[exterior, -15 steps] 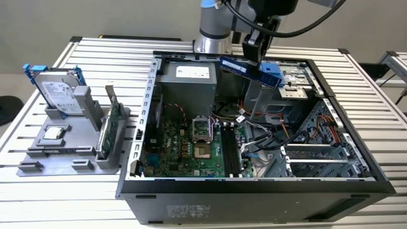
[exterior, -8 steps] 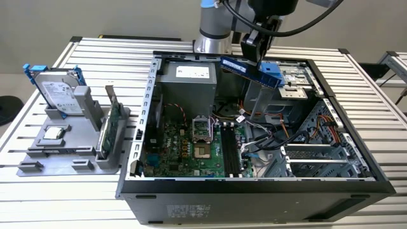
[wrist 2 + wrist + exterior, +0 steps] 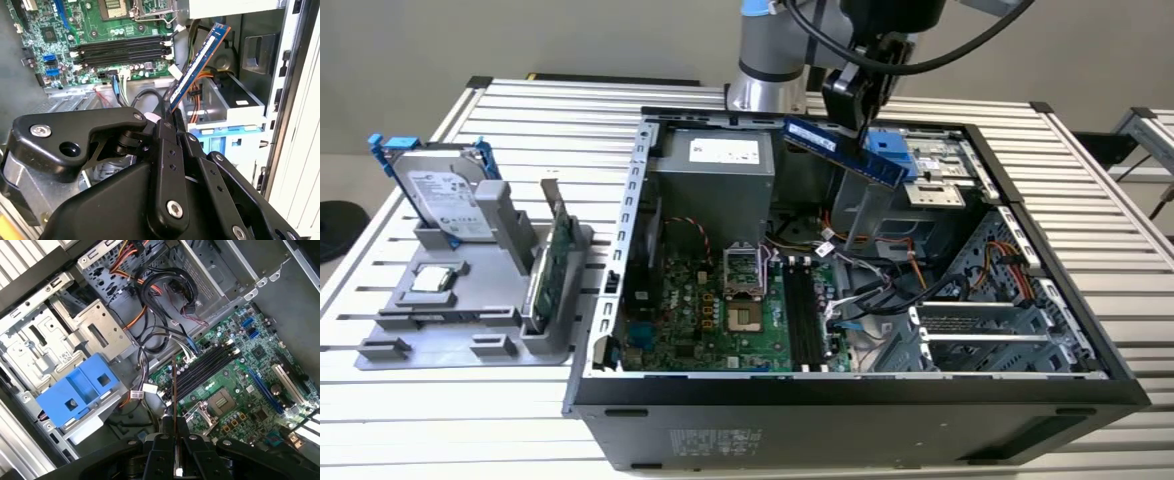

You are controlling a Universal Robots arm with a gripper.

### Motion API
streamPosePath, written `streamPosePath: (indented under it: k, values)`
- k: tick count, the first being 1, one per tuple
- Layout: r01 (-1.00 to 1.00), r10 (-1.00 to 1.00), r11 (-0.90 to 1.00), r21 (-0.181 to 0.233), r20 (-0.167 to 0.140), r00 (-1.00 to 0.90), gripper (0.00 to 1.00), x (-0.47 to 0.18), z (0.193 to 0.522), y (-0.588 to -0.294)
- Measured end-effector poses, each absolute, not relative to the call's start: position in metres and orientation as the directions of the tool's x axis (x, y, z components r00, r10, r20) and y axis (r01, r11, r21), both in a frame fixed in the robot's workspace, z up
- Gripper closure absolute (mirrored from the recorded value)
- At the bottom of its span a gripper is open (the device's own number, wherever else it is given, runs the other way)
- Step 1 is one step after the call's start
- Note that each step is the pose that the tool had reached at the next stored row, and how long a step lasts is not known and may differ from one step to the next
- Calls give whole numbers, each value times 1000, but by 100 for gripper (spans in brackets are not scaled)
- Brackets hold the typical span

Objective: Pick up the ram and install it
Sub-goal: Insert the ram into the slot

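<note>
My gripper (image 3: 857, 122) is shut on the ram (image 3: 843, 148), a long blue stick held tilted in the air over the back part of the open computer case (image 3: 638, 210). In the second wrist view the ram (image 3: 200, 62) sticks out from between the black fingers (image 3: 167, 125), above the drive bay and cables. The first wrist view shows the ram (image 3: 174, 390) edge-on as a thin line rising from the gripper (image 3: 175, 429). The black memory slots (image 3: 803, 315) (image 3: 122, 50) (image 3: 205, 367) lie on the green motherboard, lower down and apart from the ram.
A grey fixture at the exterior view's left holds a silver hard drive (image 3: 447, 195) and an upright green card (image 3: 558, 265). Inside the case are a grey power supply (image 3: 714, 170), a blue drive caddy (image 3: 75, 390), loose cables (image 3: 160, 290) and a processor socket (image 3: 740, 270).
</note>
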State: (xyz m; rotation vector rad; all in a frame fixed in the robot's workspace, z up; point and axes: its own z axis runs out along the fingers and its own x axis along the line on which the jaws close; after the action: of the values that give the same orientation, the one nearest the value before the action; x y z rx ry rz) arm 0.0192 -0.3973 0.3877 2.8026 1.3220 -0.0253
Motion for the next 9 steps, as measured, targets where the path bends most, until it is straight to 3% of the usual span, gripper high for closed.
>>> streamPosePath:
  k: [9]
  values:
    - [737,737,-675,32,-33,676,100,19,388,-397]
